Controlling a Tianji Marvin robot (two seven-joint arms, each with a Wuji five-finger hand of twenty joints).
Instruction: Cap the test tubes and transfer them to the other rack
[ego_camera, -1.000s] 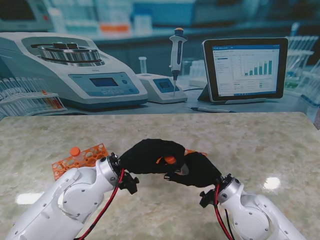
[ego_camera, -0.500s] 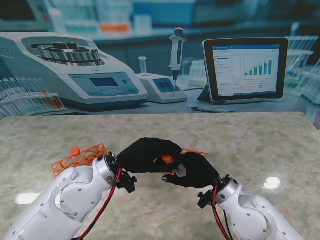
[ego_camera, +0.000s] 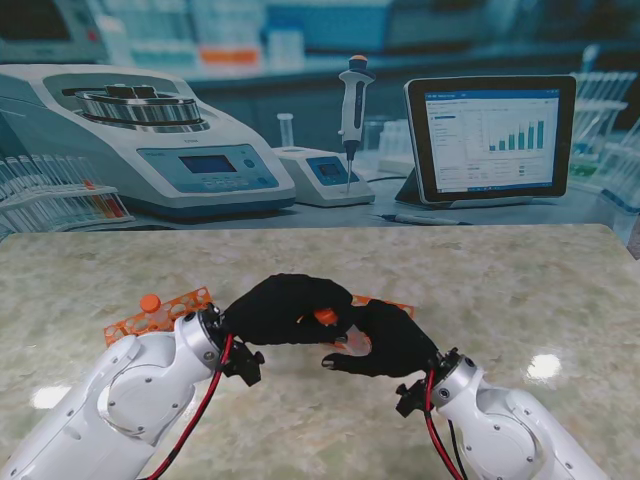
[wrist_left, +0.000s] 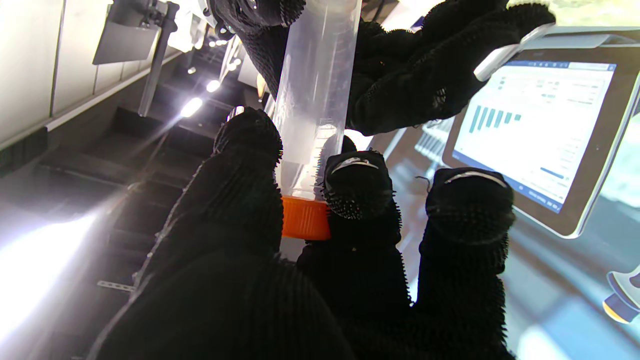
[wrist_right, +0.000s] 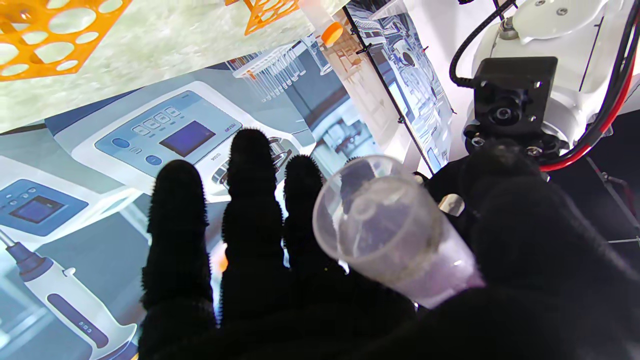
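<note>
Stand view: left hand (ego_camera: 285, 308) and right hand (ego_camera: 385, 338) meet above the near middle of the table (ego_camera: 520, 290), fingers interlocked around a tube with an orange cap (ego_camera: 325, 316) showing between them; orange rack (ego_camera: 160, 312) sits to the left with one capped tube (ego_camera: 150, 302) standing in it; a second orange rack (ego_camera: 385, 303) peeks out just behind the hands. Left wrist view: test tube (wrist_left: 315, 100), clear plastic, thin-walled, graduated; the orange cap sits on its end, pinched between the left hand's thumb and index fingertips (wrist_left: 357, 182), so the left hand is closed on the cap while the right hand's fingers are open around the barrel farther along. Right wrist view: the tube's rounded closed end (wrist_right: 380, 225) points at the camera, loose between the right hand's opened thumb and extended fingers. Handling estimate: light, rigid but crushable, smooth and likely slippery against the gloves; appears empty. Best hold is mid-barrel for the steadying hand and the ribbed cap rim for the turning hand; whether the cap is fully seated cannot be told.
</note>
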